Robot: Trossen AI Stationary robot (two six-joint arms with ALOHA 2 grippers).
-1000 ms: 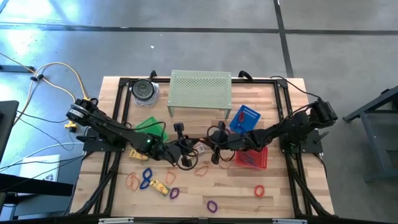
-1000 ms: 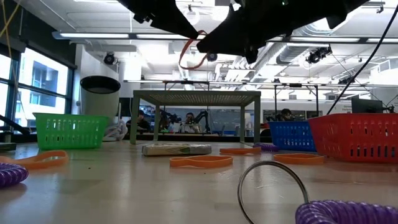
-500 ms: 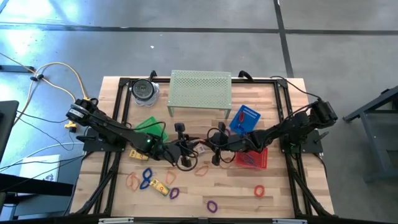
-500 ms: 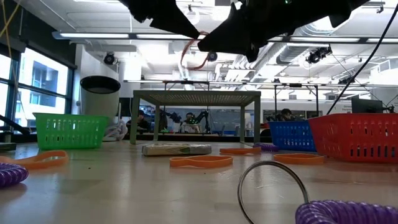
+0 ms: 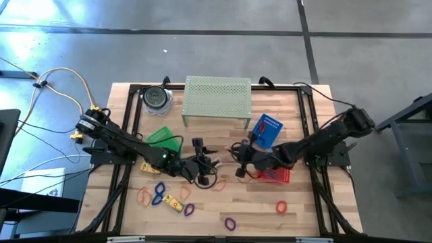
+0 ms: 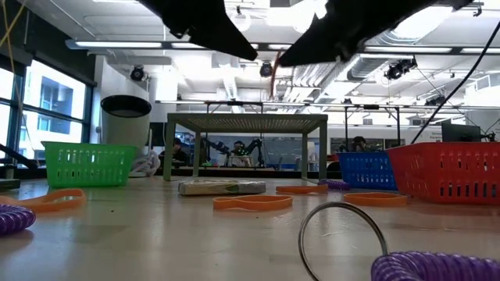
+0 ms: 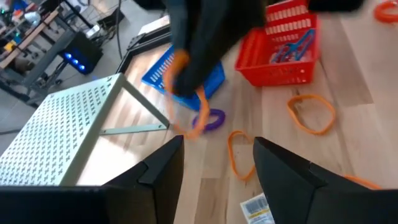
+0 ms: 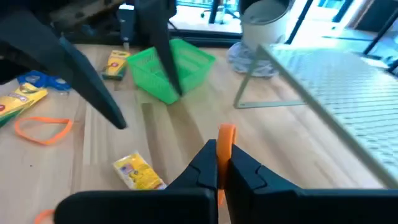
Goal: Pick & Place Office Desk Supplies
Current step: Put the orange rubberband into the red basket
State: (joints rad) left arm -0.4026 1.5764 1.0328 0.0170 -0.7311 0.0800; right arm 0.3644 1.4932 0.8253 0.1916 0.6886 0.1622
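The handover step is in hand: your right pincer, above mid-desk, is clamped shut on the orange band, and the left pincer stands apart with its fingers spread, empty. Next, carry the band over the red basket and release it there.

A pale green perforated stand sits at the far middle of the wooden table, open underneath. Just beside it, toward the left, stands a round whitish open bin with a dark rim. Three small baskets lie nearer the middle — a green one on the left, a blue one tilted on the right, and a red one just in front of the blue. Yellow and black cables trail across the grey floor at the left
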